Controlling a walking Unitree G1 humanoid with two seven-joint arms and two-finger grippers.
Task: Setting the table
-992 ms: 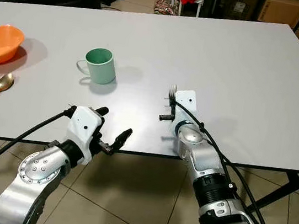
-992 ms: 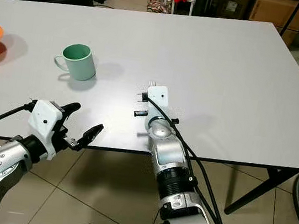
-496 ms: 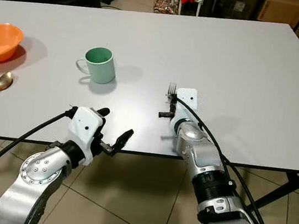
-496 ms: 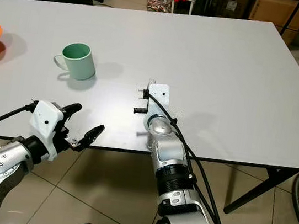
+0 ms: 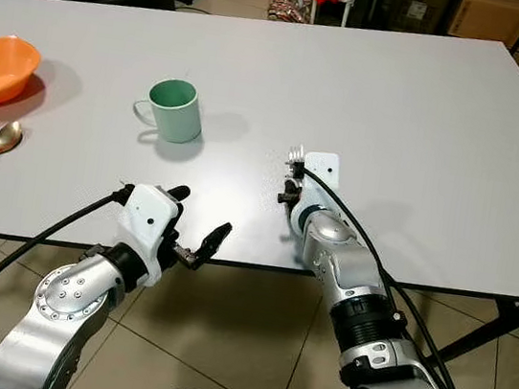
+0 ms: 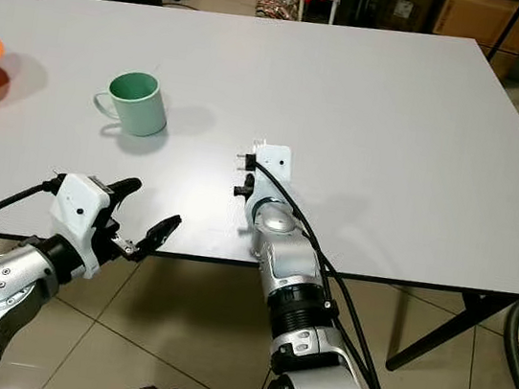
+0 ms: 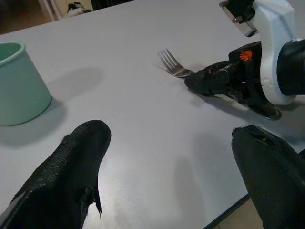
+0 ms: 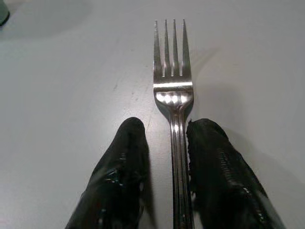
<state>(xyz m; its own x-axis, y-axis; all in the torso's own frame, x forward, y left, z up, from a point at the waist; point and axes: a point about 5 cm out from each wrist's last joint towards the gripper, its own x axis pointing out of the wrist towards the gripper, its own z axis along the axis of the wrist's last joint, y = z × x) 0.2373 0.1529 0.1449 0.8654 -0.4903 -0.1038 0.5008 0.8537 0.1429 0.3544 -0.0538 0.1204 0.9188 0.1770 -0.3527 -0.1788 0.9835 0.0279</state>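
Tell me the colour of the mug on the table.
Mint green, inside and out; the mug shows best in the left eye view.

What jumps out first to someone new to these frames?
The right gripper low on the white table, its fingers either side of a fork handle, tines pointing away. Next, the green mug further in, and the left gripper open at the near edge.

Head stereo looks down on table (image 5: pixel 426 112); wrist cameras close, sharing fork (image 8: pixel 172 86).
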